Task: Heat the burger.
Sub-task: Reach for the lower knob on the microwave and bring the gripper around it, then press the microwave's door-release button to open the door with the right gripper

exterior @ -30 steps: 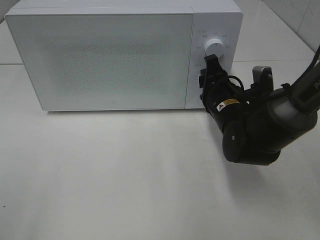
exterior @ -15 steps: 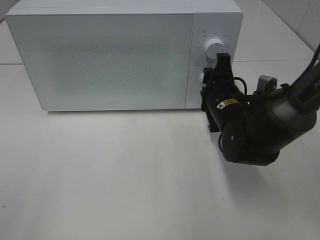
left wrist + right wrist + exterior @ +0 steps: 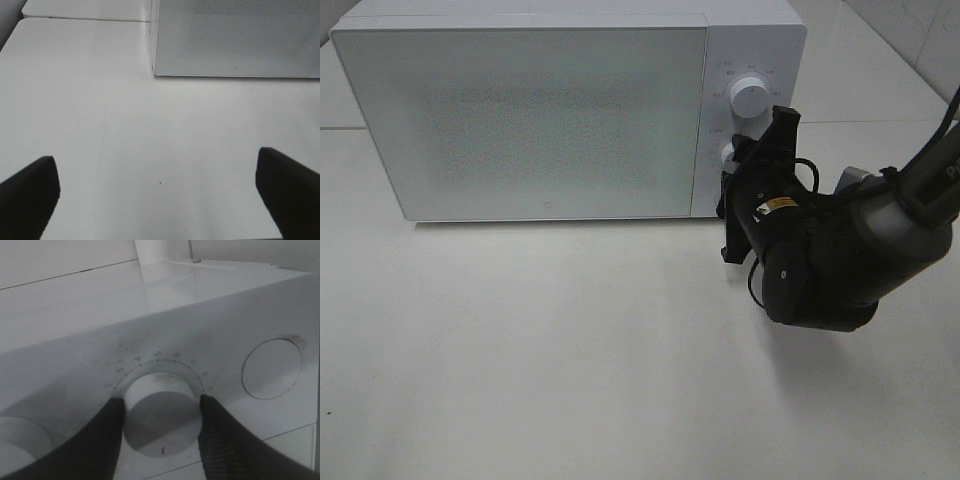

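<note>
White worktop (image 3: 570, 350) is carrying at its rear edge the microwave (image 3: 530, 110) whose lower dial (image 3: 160, 422) the right end effector (image 3: 161, 405) is clamping head-on, while the left end effector (image 3: 155, 160) is hovering agape, farther off.

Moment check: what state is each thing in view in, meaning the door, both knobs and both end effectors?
microwave door: closed.
upper knob: free, nothing touching it.
lower knob: gripped on two opposite sides.
right end effector: shut on the lower knob.
left end effector: open, holding nothing.
burger: not visible in any view.
</note>
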Robot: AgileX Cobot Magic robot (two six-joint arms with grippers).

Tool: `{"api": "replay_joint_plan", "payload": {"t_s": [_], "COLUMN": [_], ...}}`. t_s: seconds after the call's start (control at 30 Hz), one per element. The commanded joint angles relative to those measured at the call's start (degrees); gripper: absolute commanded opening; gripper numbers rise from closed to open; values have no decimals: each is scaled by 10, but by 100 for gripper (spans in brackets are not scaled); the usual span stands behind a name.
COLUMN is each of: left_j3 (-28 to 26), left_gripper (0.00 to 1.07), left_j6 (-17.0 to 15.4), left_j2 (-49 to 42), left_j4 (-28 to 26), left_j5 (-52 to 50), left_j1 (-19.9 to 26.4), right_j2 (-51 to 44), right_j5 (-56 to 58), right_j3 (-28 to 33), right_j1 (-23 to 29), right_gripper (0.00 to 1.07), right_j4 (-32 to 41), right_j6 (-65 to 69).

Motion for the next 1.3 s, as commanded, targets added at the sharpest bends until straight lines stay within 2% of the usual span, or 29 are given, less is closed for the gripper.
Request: {"api": "replay_joint_plan", "payload": {"t_s": [0.03,0.47,0.53,0.57,0.63,0.67,0.73,0.87,0.97,1.13,1.3], "left_j3": [2,2,2,2,2,2,2,2,2,2,2], "left_gripper": [100,100,100,100,100,100,100,100,100,100,100], "left_j6": [-3,-3,-3,-3,-3,-3,-3,-3,-3,-3,-3], "left_j2": [-14,-14,-14,-14,-14,-14,-14,-14,-14,-14,-14], "left_j4": [-3,-3,-3,-3,-3,-3,-3,-3,-3,-3,-3], "left_j5": [-8,-8,-8,-8,-8,-8,-8,-8,-8,-8,-8], "left_j1": [1,1,1,1,1,1,1,1,1,1,1], "right_j2": [-3,-3,-3,-3,-3,-3,-3,-9,-31,-34,-49], "right_j5": [-60,-59,-59,-59,-66,-66,-69,-57,-53,-36,-17], "right_j3": [-9,-9,-9,-9,-9,-9,-9,-5,16,37,66], "right_j1": [-2,-2,-2,-2,-2,-2,-2,-2,-2,0,0], "right_gripper": [12,17,24,24,33,33,43,52,65,72,73], "right_j4": [7,0,2,2,6,6,5,5,3,-34,-54], "right_j6": [11,-35,-38,-38,-52,-52,-65,-67,-104,-108,-109]}}
